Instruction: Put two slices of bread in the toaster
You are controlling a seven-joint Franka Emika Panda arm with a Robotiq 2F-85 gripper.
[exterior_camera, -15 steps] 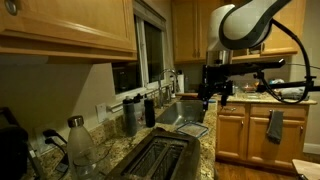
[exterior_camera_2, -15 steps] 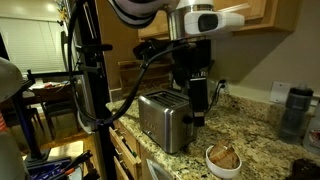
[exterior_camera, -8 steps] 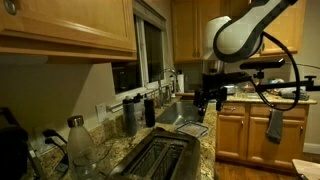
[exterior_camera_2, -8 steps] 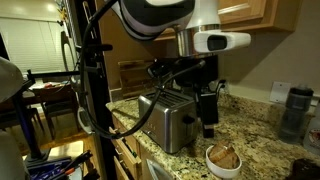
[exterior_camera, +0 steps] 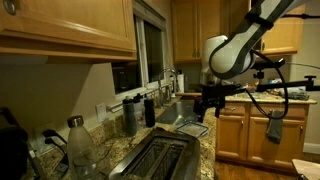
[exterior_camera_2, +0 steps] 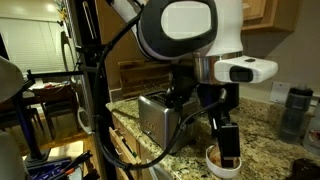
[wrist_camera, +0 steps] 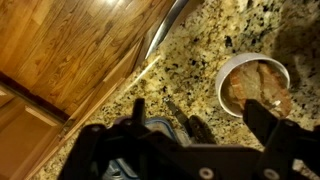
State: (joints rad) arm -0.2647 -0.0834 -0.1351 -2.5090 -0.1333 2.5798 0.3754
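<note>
A white bowl point(wrist_camera: 222, 80) sits on the speckled granite counter point(wrist_camera: 190, 50) below wooden cabinets point(exterior_camera: 60, 25), while two dark canisters point(exterior_camera: 130, 117) and a clear bottle point(exterior_camera: 80, 148) stand near the wall.

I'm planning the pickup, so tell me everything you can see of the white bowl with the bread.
The white bowl is round, smooth and ceramic-looking, and it stands upright on the speckled granite counter. It holds brown-mottled slices of bread. The open gripper hangs above it, apparently not touching.

You work under warm wood cabinets point(exterior_camera: 60, 25), over a speckled granite counter point(exterior_camera_2: 262, 138), beside a dim window point(exterior_camera: 153, 52).
</note>
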